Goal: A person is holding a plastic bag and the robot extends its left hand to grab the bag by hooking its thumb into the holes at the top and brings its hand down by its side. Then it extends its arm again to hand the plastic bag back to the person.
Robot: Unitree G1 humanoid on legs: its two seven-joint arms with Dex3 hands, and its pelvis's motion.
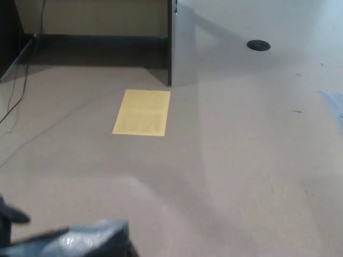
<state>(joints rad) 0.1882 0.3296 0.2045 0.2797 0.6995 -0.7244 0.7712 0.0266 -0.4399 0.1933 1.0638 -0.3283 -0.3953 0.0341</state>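
An office-like room: beige floor (pixel 241 160), partition panel (pixel 170 43), round floor outlet (pixel 258 45).

Left hand (pixel 9 222) barely visible, dark and blurred, at bottom-left edge.

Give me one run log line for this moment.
left hand: bottom-left edge, grip unclear | plastic bag: top just visible at bottom edge | right hand: not in view | person: not in view

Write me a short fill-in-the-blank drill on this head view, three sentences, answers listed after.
1. The flat rectangular sheet lying on the floor is ____ in colour.
2. Only the top of the plastic bag shows, at the ____ edge of the picture.
3. The small dark disc on the floor lies to the ____ of the sheet in the picture.

Missing words: yellow; bottom; right
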